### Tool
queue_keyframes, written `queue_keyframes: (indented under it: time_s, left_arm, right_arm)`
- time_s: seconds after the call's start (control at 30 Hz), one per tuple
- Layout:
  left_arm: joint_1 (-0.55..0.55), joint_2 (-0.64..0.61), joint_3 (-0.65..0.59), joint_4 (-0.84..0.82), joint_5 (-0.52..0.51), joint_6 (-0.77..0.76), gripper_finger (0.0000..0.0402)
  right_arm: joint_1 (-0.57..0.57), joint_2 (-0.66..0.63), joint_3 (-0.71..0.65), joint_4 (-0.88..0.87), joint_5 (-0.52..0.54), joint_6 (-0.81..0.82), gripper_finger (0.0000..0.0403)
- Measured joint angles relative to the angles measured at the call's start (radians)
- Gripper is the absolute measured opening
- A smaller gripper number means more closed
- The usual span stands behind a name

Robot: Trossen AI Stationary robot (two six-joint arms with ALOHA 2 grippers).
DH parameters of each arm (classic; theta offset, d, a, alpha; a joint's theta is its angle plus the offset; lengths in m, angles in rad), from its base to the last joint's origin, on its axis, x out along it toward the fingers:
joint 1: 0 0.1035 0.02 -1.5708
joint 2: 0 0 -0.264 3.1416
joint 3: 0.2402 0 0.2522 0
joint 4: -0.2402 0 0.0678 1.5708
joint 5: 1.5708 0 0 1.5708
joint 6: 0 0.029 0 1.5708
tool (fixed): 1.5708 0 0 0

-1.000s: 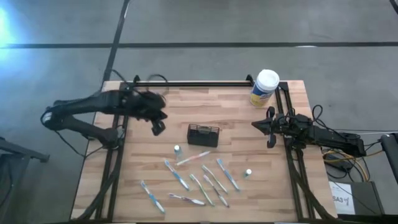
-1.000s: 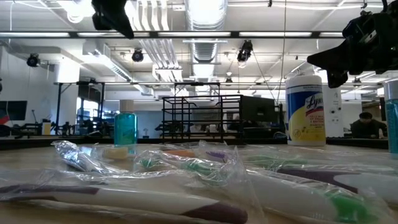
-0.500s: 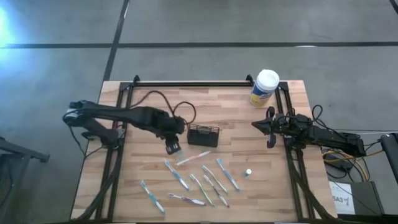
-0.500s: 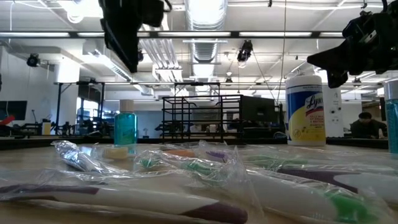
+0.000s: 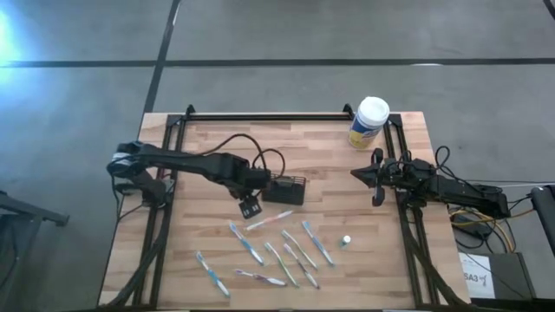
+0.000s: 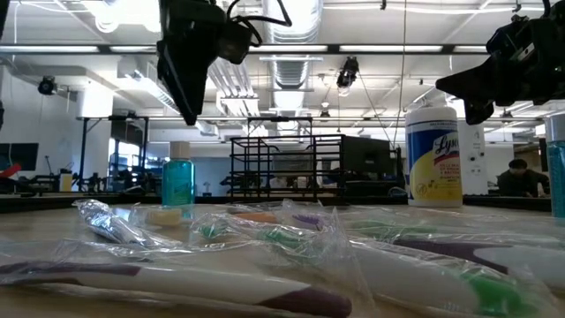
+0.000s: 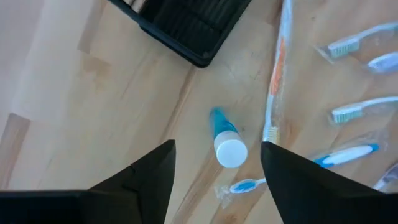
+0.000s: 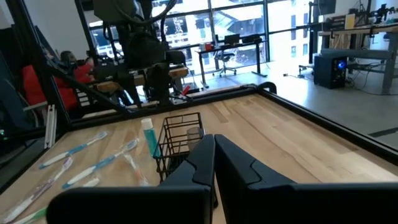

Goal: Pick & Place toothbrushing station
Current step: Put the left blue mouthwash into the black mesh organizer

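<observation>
High view showed a pale wooden table [image 5: 217, 143] on a grey concrete floor; the low view looked across it into a workshop with ceiling lights and black racks. The black mesh holder box [image 5: 284, 189] stood near the table's middle. Wrapped toothbrushes [image 5: 277, 247] lay scattered in front of it, and a white-lidded canister [image 5: 368, 123] stood at the far right corner. The left gripper [image 5: 250, 206] hung over a small blue tube [image 7: 225, 138] just beside the box, fingers spread apart. The right gripper [image 5: 375, 173] waited at the right edge, fingers together.
</observation>
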Motion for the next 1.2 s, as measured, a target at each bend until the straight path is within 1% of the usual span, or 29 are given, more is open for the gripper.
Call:
queue_keyframes:
  time_s: [0.23, 0.53, 0.67, 0.73, 0.8, 0.93, 1.2]
  left_arm:
    - [-0.022, 0.008, -0.019, 0.003, 0.055, 0.028, 0.0240]
    - [-0.059, 0.009, -0.021, 0.027, 0.056, 0.171, 0.0238]
    - [-0.069, 0.009, -0.038, 0.028, 0.054, 0.287, 0.0239]
    - [-0.071, 0.009, -0.051, 0.041, 0.053, 0.306, 0.0239]
    - [-0.070, 0.009, -0.067, 0.060, 0.038, 0.282, 0.0238]
    - [-0.067, 0.009, -0.094, 0.096, 0.032, 0.140, 0.0239]
    - [-0.066, 0.009, -0.099, 0.095, 0.019, 0.030, 0.0234]
  right_arm:
    - [0.000, 0.000, 0.000, 0.000, 0.000, 0.000, 0.0008]
    - [0.000, 0.000, 0.000, 0.001, 0.000, -0.001, 0.0008]
    - [0.000, 0.000, 0.000, 0.001, 0.001, -0.001, 0.0008]
    - [0.000, 0.000, 0.000, 0.001, 0.001, -0.001, 0.0008]
    - [0.000, 0.000, 0.000, 0.001, 0.001, -0.001, 0.0008]
    - [0.000, 0.000, 0.000, 0.001, 0.001, -0.001, 0.0008]
    - [0.000, 0.000, 0.000, 0.002, 0.002, -0.005, 0.0008]
